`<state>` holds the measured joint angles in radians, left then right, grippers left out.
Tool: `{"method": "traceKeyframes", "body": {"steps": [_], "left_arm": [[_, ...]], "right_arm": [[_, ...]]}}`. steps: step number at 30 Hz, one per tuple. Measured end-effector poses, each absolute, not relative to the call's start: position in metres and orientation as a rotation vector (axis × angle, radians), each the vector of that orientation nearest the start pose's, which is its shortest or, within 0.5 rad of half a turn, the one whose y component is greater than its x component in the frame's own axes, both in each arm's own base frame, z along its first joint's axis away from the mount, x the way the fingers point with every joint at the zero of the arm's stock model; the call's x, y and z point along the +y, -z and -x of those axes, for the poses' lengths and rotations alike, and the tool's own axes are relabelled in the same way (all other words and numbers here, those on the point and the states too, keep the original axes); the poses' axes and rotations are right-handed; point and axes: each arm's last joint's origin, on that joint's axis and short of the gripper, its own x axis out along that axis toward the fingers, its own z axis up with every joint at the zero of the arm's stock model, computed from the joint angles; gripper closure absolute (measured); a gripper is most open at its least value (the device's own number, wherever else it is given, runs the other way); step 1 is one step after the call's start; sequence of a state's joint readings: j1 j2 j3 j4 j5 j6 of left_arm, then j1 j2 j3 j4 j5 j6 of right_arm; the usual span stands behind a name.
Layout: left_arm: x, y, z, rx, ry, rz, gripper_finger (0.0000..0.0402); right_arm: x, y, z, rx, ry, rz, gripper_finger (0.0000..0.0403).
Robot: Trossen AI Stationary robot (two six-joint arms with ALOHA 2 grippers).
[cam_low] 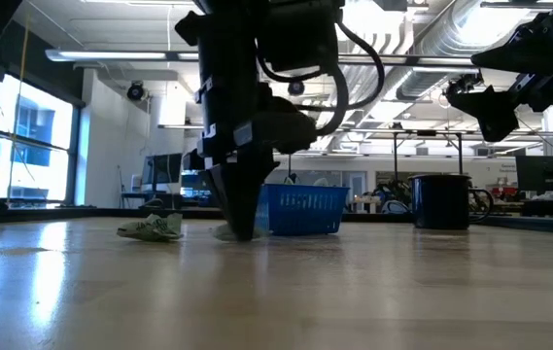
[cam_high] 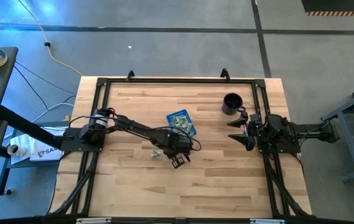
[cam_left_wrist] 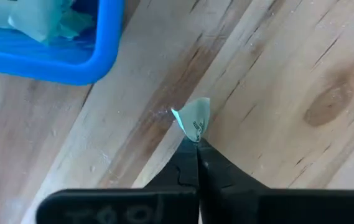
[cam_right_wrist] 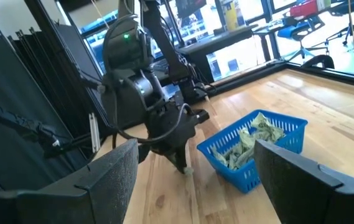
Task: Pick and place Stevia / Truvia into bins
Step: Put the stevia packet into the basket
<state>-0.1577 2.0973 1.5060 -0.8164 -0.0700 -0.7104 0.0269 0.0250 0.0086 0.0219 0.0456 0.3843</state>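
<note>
The left gripper (cam_left_wrist: 198,142) is down at the wooden table (cam_high: 220,180), near the middle; its two dark fingers (cam_left_wrist: 183,163) are pressed tight together on one small sweetener packet (cam_left_wrist: 193,117); the packet is pale green and white, and it sticks out past the fingertips, bent up off the wood. The blue tray (cam_high: 181,122) sits just beside this gripper, at about 12 o'clock from it in the high view; it already has a heap of packets (cam_right_wrist: 249,142) inside. A few more loose packets (cam_high: 156,153) lie on the table at about 9 o'clock from the left gripper, close to it. The right gripper (cam_high: 241,132) waits near the right edge of the table, up off the wood; its fingers (cam_right_wrist: 109,180) stand wide apart with nothing between them. A black mug (cam_high: 231,103) stands at about 11 o'clock from the right gripper, near it.
</note>
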Motion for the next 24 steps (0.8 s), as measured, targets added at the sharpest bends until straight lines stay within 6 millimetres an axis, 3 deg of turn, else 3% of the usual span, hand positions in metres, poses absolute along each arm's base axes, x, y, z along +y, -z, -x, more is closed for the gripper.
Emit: {"method": "traceKeyframes", "body": {"steps": [4,10,13,15,19,24], "left_arm": [[-0.06,-0.163,-0.402,1.369,-0.477,0.37,0.0378],[-0.053,-0.227,-0.417,1.188,-0.5,0.269,0.0379],[-0.038,-0.248,-0.428,1.092,-0.52,0.236,0.0379],[-0.022,-0.249,-0.434,1.062,-0.524,0.227,0.0379],[0.008,-0.222,-0.439,1.138,-0.546,0.23,0.0368],[0.025,-0.219,-0.44,1.147,-0.536,0.338,0.0291]], "right_arm": [[0.001,-0.167,-0.099,-0.01,0.017,-0.384,0.0096],[0.001,-0.167,-0.099,-0.009,0.017,-0.384,0.0096],[0.001,-0.167,-0.099,-0.009,0.017,-0.384,0.0096],[0.001,-0.167,-0.099,-0.01,0.017,-0.384,0.0096],[0.001,-0.167,-0.099,-0.01,0.017,-0.384,0.0096],[0.001,-0.167,-0.099,-0.012,0.017,-0.384,0.0096]]}}
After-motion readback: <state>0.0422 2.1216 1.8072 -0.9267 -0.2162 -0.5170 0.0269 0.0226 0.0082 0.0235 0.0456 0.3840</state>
